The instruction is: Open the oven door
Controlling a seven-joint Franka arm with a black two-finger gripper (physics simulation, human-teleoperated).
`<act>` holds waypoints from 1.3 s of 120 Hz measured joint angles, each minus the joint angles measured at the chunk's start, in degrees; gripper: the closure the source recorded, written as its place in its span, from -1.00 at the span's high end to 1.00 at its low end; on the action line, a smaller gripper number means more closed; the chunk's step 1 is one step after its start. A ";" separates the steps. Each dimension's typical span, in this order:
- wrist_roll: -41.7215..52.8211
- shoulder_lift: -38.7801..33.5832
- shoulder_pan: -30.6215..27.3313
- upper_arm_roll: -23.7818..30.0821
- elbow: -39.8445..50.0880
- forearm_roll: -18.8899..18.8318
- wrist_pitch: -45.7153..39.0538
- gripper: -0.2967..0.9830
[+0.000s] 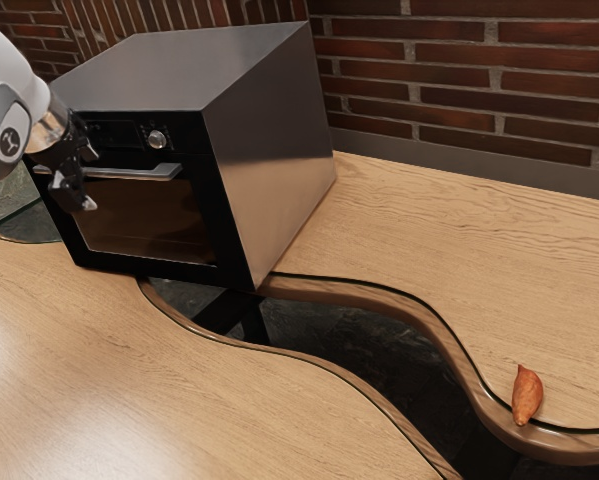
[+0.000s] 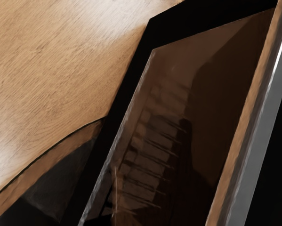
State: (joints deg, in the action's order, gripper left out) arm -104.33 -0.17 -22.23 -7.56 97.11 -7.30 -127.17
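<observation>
In the exterior view my gripper stands open at the left part of the oven door's front, one finger above the level of the handle and the other below it. Whether either finger touches the bar cannot be told. The oven door, black-framed with a dark brown window, looks closed. In the wrist view the silver handle runs slantwise along one side of the door window, through which rack bars show faintly.
The oven's metal side faces the exterior view's right, with a knob above the handle. A wavy-edged wooden table lies in front, split by a dark gap. An orange-brown sweet potato-like object lies far off near the edge.
</observation>
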 joint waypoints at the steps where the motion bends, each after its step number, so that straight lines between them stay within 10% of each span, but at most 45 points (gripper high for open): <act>1: -0.04 0.09 -0.11 0.00 0.02 -0.02 -0.09 0.53; 98: -0.95 1.17 4.35 1.33 6.58 -2.41 -8.41 0.53; 156: -1.22 -18.64 -2.48 0.80 25.74 -0.44 -11.59 0.53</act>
State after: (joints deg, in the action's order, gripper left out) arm -105.55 -18.81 -24.71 -6.76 122.85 -7.74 -138.77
